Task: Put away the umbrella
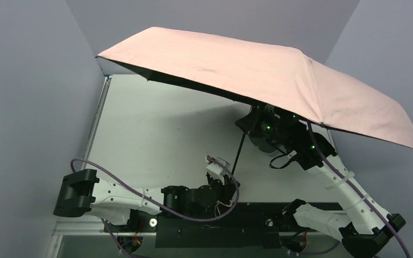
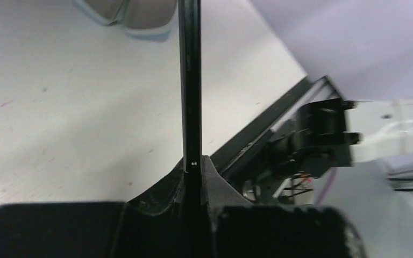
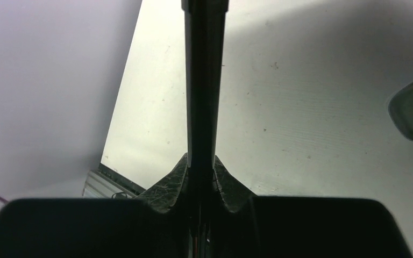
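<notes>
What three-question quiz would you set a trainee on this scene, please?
1. True or false: the umbrella is folded shut.
2. What is the left gripper clamped on? A) a cable B) the shaft C) nothing
3. Which gripper holds the shaft higher up, just under the canopy?

Key
1. False: it is open, spread over the table.
2. B
3. The right gripper.
</notes>
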Controlling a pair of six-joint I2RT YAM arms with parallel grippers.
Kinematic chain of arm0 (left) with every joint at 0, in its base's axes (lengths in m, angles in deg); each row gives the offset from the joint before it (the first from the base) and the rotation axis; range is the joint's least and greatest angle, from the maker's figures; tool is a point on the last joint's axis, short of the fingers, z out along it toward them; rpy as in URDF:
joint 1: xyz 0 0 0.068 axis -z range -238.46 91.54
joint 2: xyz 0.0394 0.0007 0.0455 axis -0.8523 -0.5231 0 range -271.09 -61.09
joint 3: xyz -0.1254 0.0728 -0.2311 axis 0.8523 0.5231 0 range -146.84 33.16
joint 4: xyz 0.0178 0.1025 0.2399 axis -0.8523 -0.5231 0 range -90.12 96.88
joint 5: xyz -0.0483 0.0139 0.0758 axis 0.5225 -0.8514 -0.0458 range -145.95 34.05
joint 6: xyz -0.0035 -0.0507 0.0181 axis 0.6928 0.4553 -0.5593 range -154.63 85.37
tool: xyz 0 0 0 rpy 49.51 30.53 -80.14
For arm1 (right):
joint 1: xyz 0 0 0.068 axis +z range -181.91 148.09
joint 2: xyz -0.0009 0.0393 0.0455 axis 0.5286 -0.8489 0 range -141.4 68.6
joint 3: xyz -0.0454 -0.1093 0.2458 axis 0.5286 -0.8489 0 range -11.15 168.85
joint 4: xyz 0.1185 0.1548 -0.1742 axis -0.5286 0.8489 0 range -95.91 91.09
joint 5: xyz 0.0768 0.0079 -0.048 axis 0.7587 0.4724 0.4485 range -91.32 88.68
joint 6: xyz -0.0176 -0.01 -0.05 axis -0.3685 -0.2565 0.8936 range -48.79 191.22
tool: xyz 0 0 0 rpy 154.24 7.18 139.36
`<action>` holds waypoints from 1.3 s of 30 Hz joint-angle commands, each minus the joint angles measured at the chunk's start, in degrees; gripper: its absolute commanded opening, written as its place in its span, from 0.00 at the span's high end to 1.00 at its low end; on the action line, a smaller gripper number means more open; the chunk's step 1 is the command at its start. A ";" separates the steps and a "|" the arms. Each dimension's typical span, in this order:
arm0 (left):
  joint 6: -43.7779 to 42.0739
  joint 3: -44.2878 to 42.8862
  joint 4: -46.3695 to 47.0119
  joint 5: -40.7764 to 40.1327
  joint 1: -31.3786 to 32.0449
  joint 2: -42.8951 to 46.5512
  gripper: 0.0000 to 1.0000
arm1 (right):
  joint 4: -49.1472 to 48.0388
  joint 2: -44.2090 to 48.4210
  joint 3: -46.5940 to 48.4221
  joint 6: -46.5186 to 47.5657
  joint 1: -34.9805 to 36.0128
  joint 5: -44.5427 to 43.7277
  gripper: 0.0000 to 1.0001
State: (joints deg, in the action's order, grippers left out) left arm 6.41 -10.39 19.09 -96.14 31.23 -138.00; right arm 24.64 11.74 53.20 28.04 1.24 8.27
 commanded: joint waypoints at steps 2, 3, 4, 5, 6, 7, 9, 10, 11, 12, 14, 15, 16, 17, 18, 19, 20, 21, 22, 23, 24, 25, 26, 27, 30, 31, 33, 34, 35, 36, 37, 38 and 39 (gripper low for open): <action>-3.53 7.10 20.16 9.36 -0.71 8.06 1.00 | 11.09 -3.15 13.64 4.30 6.38 -14.57 1.00; -3.39 7.96 23.81 11.56 -1.07 9.33 1.00 | 13.26 -3.64 15.70 4.46 8.11 -17.88 1.00; -3.06 9.45 27.19 12.64 -1.21 9.81 1.00 | 14.56 -4.78 16.63 4.58 8.93 -19.80 1.00; -2.76 10.20 28.67 14.78 -1.52 10.80 1.00 | 16.70 -5.29 18.42 4.72 10.73 -23.19 1.00; -1.85 11.55 31.51 15.83 -1.79 11.16 1.00 | 17.64 -6.31 19.22 5.11 11.51 -24.87 1.00; -1.40 12.21 32.55 17.73 -2.37 11.75 1.00 | 18.97 -6.81 20.39 5.29 13.20 -27.47 1.00; 0.30 14.53 35.70 18.99 -3.01 12.24 1.00 | 19.78 -8.06 21.09 6.19 14.78 -29.30 0.88; 1.93 16.48 38.13 19.13 -3.29 12.31 1.00 | 19.80 -8.74 21.08 6.53 15.12 -29.51 0.78; 2.81 17.53 39.33 19.38 -3.86 12.31 1.00 | 19.66 -8.94 20.90 6.71 15.55 -29.51 0.55; 4.91 19.88 42.51 19.59 -4.19 12.26 1.00 | 19.47 -9.16 20.63 7.12 15.77 -29.30 0.44; 7.70 23.37 47.55 19.84 -4.92 11.98 1.00 | 18.37 -8.94 19.34 7.98 16.12 -27.64 0.25; 8.51 24.36 48.83 19.78 -5.39 11.78 1.00 | 17.23 -8.41 17.98 8.31 16.14 -27.05 0.18; 9.82 25.72 50.05 19.70 -5.49 11.78 1.00 | 15.98 -8.03 17.33 8.93 16.07 -25.84 0.16; 10.28 26.20 50.17 19.42 -5.62 11.82 1.00 | 15.26 -7.06 16.01 9.27 16.07 -25.05 0.14; 10.95 26.71 49.88 19.34 -5.68 11.89 1.00 | 13.58 -6.48 15.11 9.98 15.96 -23.32 0.12; 11.19 26.99 49.64 19.22 -5.67 12.07 1.00 | 12.52 -5.12 13.36 10.28 15.97 -22.30 0.11; 11.66 27.10 49.49 19.15 -5.65 12.14 1.00 | 10.54 -4.41 11.50 10.63 15.76 -20.32 0.10; 11.85 27.33 49.53 19.13 -5.61 12.24 1.00 | 9.20 -2.75 10.31 10.73 15.61 -19.22 0.09; 12.15 27.49 50.01 19.03 -5.65 12.23 1.00 | 6.42 -1.95 7.70 10.94 15.19 -16.67 0.09; 12.32 27.73 50.41 18.97 -5.66 12.29 1.00 | 4.86 0.10 6.26 10.84 14.93 -15.41 0.09; 12.36 27.78 50.48 18.93 -5.71 12.34 1.00 | 1.24 1.28 2.93 10.66 14.25 -13.06 0.08; 12.52 27.81 50.22 18.92 -5.64 12.51 1.00 | -0.46 3.30 1.28 9.91 13.75 -11.85 0.08; 12.59 27.81 50.03 18.98 -5.62 12.67 1.00 | -4.17 4.33 -1.87 9.45 12.37 -8.61 0.08; 12.76 27.86 49.74 19.04 -5.60 12.84 1.00 | -5.89 6.05 -3.32 8.25 11.63 -7.03 0.08; 12.98 27.92 49.63 19.59 -5.58 13.13 1.00 | -15.70 8.71 -9.75 5.21 6.60 0.95 0.08; 13.07 27.91 49.50 19.69 -5.63 13.16 1.00 | -18.33 9.56 -10.78 3.54 4.74 2.27 0.08; 13.29 27.86 49.04 20.12 -5.51 13.25 1.00 | -21.98 9.86 -12.58 1.94 2.79 5.98 0.08; 13.37 27.84 48.92 20.27 -5.45 13.37 1.00 | -24.05 9.72 -12.85 1.46 2.44 6.68 0.08; 13.61 27.82 48.64 20.34 -5.47 13.45 1.00 | -24.88 9.11 -12.72 0.78 1.72 7.89 0.08; 13.75 27.86 48.54 20.46 -5.42 13.71 1.00 | -26.60 8.68 -12.34 0.40 1.43 8.47 0.08; 13.90 27.94 48.46 20.53 -5.32 13.84 1.00 | -28.79 7.95 -12.07 -0.74 0.85 9.47 0.08; 13.99 28.00 48.45 20.61 -5.23 14.23 1.00 | -30.41 7.30 -12.06 -1.46 0.42 9.96 0.09; 14.05 28.04 48.33 20.60 -5.10 14.45 1.00 | -34.45 6.90 -12.55 -3.60 -0.61 11.26 0.09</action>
State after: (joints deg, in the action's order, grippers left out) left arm 20.66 17.85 62.85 -76.75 25.59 -126.04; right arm 6.15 19.96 40.31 29.92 2.64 12.71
